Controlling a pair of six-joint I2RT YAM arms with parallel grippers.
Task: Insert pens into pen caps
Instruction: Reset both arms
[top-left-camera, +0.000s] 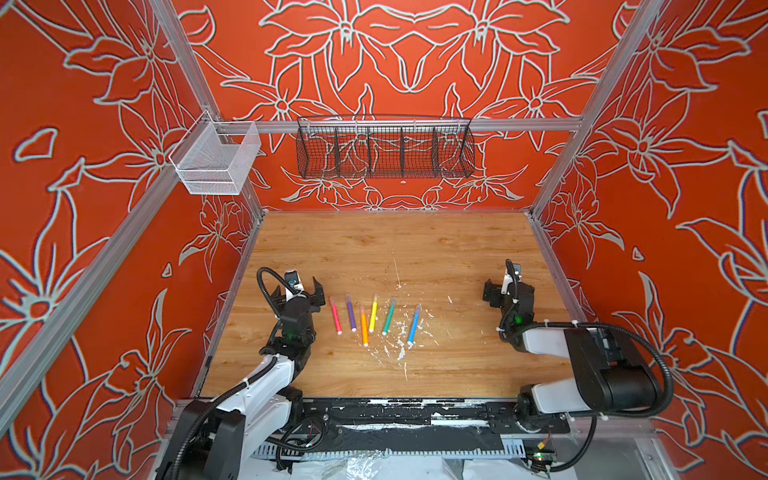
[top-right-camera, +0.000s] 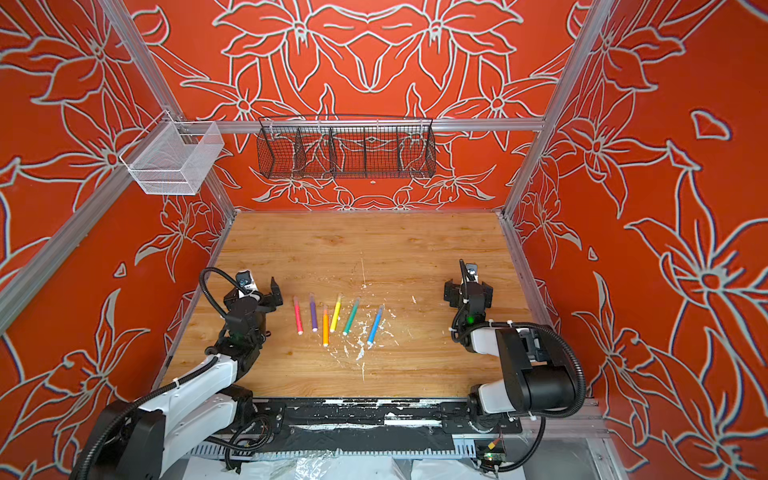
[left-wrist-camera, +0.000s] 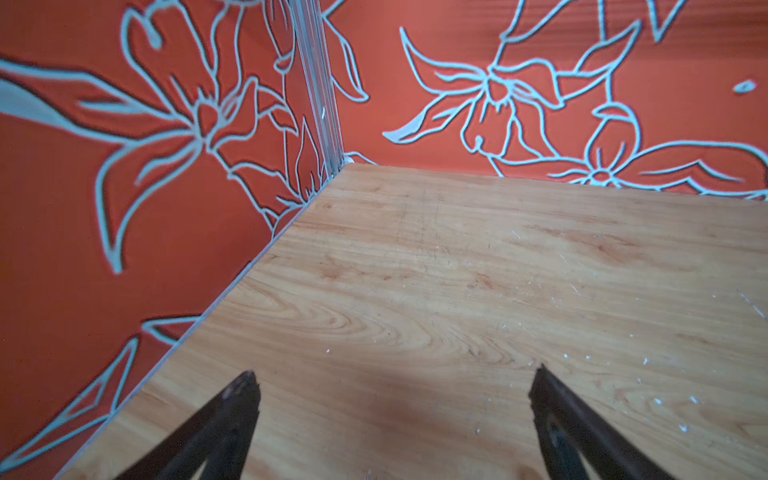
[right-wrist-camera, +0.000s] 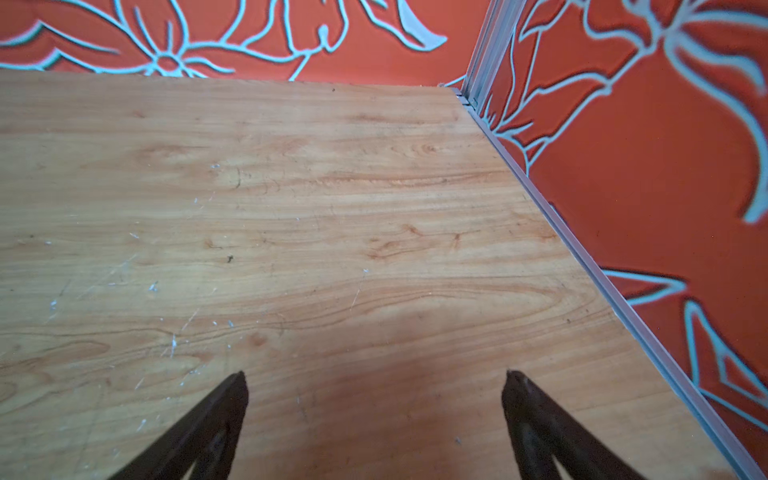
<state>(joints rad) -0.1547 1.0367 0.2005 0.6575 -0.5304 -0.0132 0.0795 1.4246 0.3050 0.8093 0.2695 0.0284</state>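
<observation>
Six pens lie side by side at mid-table in both top views: pink (top-left-camera: 336, 316), purple (top-left-camera: 351, 312), orange (top-left-camera: 364, 326), yellow (top-left-camera: 373, 312), green (top-left-camera: 389, 316) and blue (top-left-camera: 414, 326). Their white plugs point toward the front edge. A pale translucent pen cap seems to sit on each far tip, such as on the green one (top-left-camera: 393, 301) and the blue one (top-right-camera: 381, 308). My left gripper (top-left-camera: 298, 291) (left-wrist-camera: 395, 382) hovers open just left of the pink pen. Well to the right of the blue pen, my right gripper (top-right-camera: 468, 289) (right-wrist-camera: 376, 380) is open. Both hold nothing, and neither wrist view shows the pens.
White paint flecks (top-left-camera: 401, 351) are scattered on the wooden table (top-left-camera: 395, 245) around the green and blue pens. A black wire basket (top-left-camera: 384, 151) and a white mesh basket (top-left-camera: 216, 162) hang on the frame above the table's back. Orange walls close in three sides.
</observation>
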